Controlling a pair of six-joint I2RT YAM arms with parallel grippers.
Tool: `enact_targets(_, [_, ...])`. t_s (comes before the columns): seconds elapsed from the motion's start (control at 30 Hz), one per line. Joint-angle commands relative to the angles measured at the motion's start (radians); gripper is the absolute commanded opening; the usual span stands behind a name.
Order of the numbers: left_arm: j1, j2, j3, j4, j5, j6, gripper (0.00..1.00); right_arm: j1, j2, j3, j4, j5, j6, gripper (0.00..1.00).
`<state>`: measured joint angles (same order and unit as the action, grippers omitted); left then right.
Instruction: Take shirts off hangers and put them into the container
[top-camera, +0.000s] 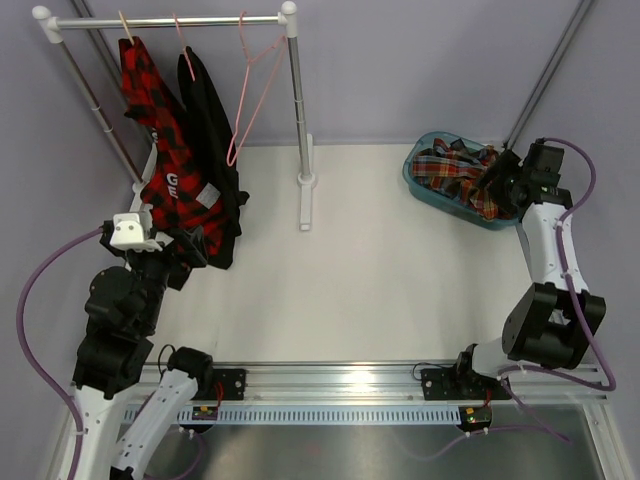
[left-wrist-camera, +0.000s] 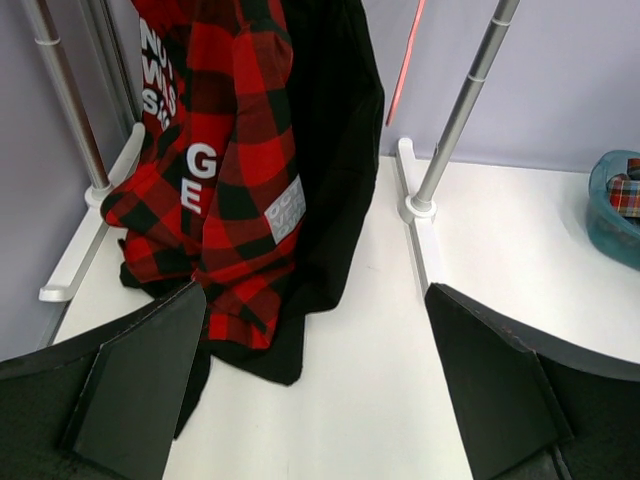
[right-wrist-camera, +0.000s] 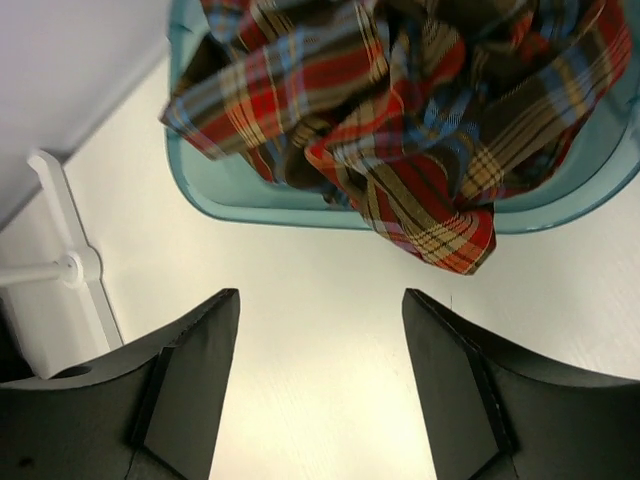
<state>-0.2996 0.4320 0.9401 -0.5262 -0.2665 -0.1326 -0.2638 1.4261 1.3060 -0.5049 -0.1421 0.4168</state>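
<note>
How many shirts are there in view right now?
3. The red-and-black check shirt and the black shirt hang side by side on the rail, far left; the tartan shirt lies in the teal tub, far right.

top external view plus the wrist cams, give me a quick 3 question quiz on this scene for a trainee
1. True or false: the tartan shirt lies in the teal tub, with one corner draped over its rim.
2. How many shirts hang on the rail? A one, B two, C three.
3. Fill in: the pink hanger at the rail's right end carries ___.
Key: 1 true. 2 B, the red-and-black check shirt and the black shirt. 3 nothing.
</note>
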Motion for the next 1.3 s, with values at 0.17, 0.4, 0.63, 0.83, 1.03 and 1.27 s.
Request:
enact_targets(0.17, [0.004, -0.042, -0.026, -0.026, -0.016, -0.013, 0.99, 0.006, 0.233, 0.091, 0.123, -0.036, 0.034, 0.73])
enact_targets(0.4, [0.004, -0.041, -0.044, -0.032, -0.025, -0.015, 0.99, 0.006, 0.54, 0.304, 0.097, 0.007, 0.027, 0.73])
enact_targets(0.63, [0.004, -0.033, -0.058, -0.038, -0.037, -0.016, 0.99, 0.006, 0.721, 0.464, -0.001, 0.01, 0.037, 0.74])
enact_targets(0.83, [0.004, -0.029, -0.055, -0.043, -0.022, -0.024, 0.99, 0.005, 0.714, 0.507, -0.044, 0.032, -0.003, 0.75])
enact_targets(1.03, [0.004, -0.038, -0.021, -0.08, -0.017, -0.018, 0.99, 0.006, 0.464, 0.506, -0.032, 0.025, -0.023, 0.76])
enact_targets(1.27, [0.002, -0.061, 0.0, -0.118, -0.025, 0.001, 0.99, 0.006, 0.06, 0.466, -0.09, 0.096, -0.059, 0.8])
